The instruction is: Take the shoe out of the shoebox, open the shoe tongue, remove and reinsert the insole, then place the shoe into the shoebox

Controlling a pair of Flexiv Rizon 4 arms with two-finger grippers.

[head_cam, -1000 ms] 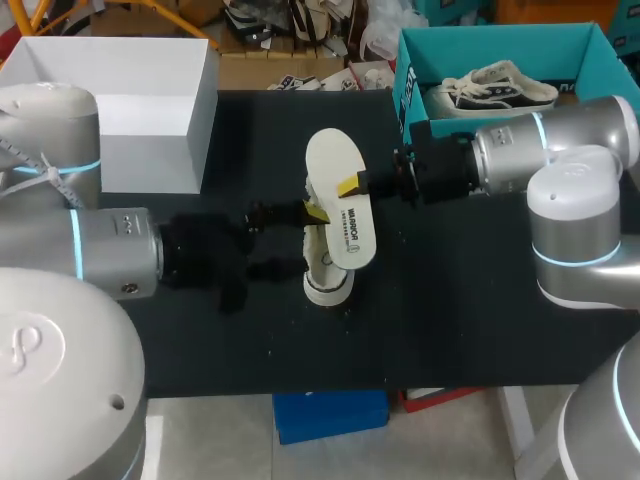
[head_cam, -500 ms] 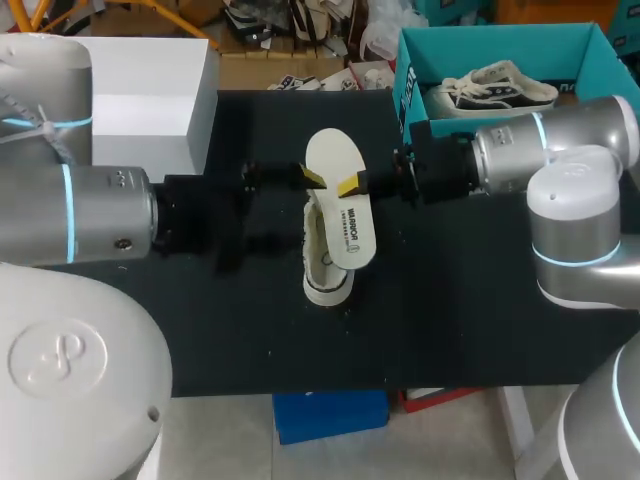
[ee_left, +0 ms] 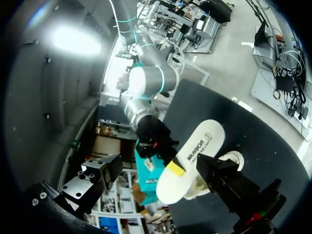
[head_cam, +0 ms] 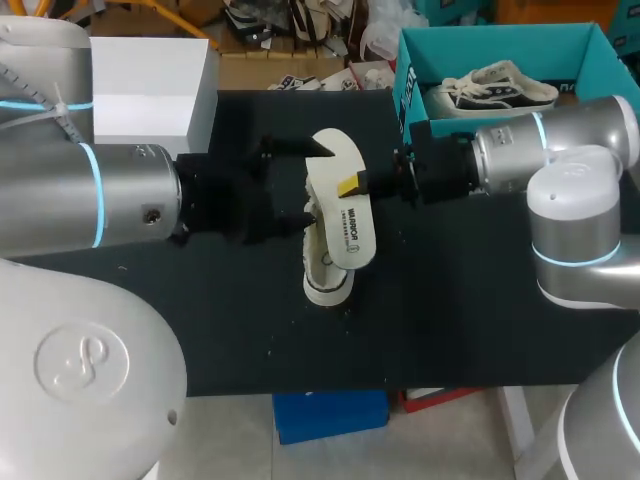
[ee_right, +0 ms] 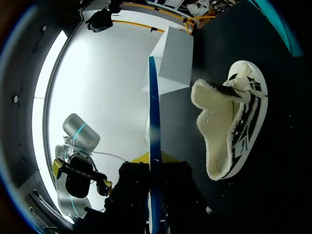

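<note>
**Item 1, insole** (head_cam: 342, 210): cream, out of the shoe, held above the desk (head_cam: 470, 310). It is pinched at one edge by the R end effector (head_cam: 352, 186), w/ the yellow tips pressed on it from both sides (it is seen edge-on in the right wrist view).

**Item 2, shoe** (head_cam: 326, 278): low-cut w/ fleecy cream lining, standing upright on the desk just under the insole. It is not gripped.

**Item 3, L end effector** (head_cam: 317, 184): fingers spread wide beside the insole, nothing pinched. Contact w/ the insole cannot be told.

**Item 4, shoebox** (head_cam: 404, 95): teal, at the desk's far R side, w/ a 2nd shoe (head_cam: 497, 90) inside.

**Step judged:** reinsertion of the insole.

**Handling notes:**
- The shoe should be steadied and its collar held wide by the L end effector first.
- The insole's toe end should be aimed into the opening and fed in at a shallow angle.
- The pinch should be kept until the front is seated.
- The heel end should be pressed flat last.
- Risks: the insole may buckle, and an unheld shoe may be pushed along the desk.

**Writing:**
- Insole: dark block print w/ a finer line under it, present but not transcribed.
- Shoe: dark markings on the lining, too small to tell.
- Shoebox: nothing legible.
</note>
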